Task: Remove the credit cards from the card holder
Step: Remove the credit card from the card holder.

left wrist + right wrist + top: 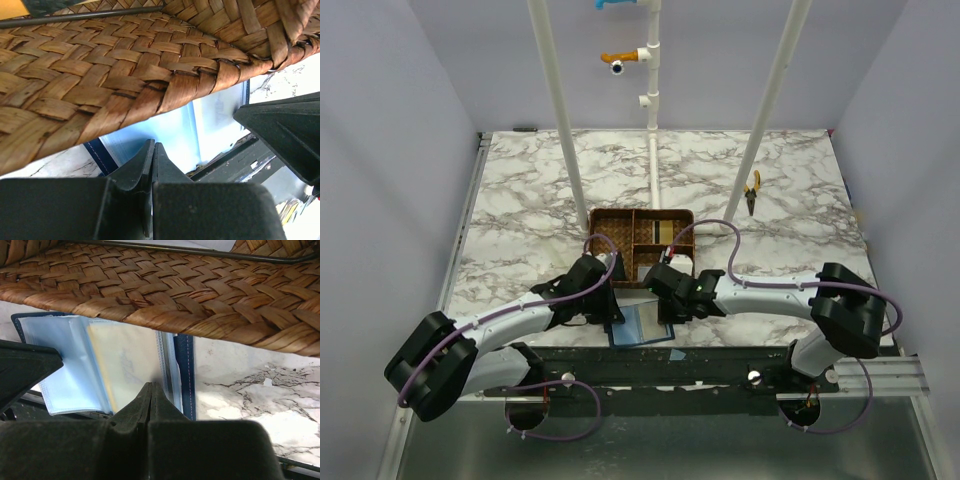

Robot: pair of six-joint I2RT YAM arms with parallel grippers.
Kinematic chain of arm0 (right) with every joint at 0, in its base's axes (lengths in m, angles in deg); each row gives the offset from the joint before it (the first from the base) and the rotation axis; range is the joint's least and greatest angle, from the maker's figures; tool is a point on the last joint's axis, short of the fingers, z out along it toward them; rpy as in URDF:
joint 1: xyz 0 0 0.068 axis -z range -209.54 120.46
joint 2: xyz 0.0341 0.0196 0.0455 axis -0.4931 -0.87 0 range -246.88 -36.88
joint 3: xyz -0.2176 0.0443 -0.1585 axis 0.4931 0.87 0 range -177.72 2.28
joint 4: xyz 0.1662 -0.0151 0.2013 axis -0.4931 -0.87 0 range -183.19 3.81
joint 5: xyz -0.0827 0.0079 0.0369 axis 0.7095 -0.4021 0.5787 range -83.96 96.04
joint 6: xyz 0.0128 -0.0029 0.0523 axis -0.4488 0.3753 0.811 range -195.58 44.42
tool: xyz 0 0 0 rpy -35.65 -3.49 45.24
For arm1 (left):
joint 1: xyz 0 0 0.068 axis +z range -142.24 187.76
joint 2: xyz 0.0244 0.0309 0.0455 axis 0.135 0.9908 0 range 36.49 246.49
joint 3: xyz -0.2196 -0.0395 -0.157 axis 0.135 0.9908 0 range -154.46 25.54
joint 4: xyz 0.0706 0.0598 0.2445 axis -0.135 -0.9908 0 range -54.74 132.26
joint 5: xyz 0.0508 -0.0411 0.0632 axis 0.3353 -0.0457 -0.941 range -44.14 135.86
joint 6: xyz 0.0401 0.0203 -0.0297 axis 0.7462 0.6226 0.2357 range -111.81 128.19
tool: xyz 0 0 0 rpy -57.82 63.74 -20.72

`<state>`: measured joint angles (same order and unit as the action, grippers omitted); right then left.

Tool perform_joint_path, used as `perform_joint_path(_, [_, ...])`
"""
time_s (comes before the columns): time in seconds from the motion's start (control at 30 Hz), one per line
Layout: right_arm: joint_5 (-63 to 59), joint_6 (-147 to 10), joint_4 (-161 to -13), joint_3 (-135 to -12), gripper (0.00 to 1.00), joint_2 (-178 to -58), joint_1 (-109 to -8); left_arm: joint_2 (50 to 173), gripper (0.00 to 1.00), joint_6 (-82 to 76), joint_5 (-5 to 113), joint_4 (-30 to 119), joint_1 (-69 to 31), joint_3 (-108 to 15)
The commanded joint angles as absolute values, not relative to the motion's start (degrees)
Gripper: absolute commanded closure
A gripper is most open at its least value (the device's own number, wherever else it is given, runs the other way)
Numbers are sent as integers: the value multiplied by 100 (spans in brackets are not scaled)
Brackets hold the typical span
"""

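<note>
Card holder (642, 322) open on counter (520, 200), just before wicker tray (610, 222); credit cards (665, 232) in tray compartment; I judge yellowish card (125, 365) left in sleeve; left claw (152, 150), right claw (151, 390) pinched together, empty

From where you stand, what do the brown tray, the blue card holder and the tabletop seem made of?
The tray: woven plant strips, perhaps rattan, matte; plaited bands show. The card holder: navy stitched cover, leather or imitation, with clear plastic pockets. The tabletop: marble-patterned, grey veins, possibly printed.
</note>
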<state>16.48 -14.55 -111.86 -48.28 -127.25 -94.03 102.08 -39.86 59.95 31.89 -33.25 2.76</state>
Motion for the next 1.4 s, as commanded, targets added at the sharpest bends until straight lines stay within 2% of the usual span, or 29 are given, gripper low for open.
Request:
perform_joint_path(0.0, [1681,-1466,-11256,-4950,99,-12849,-9450,10092,100,-3931,5905,3083,-3358,300])
perform_joint_path(0.93, [1151,-1634,-10634,-5142,99,-13536,-9602,9913,100,-3809,6061,2885,-3388,101])
perform_joint_path(1.37, [1134,-1533,-10420,-5118,99,-13429,-9581,10189,100,-4043,6108,3041,-3872,-192])
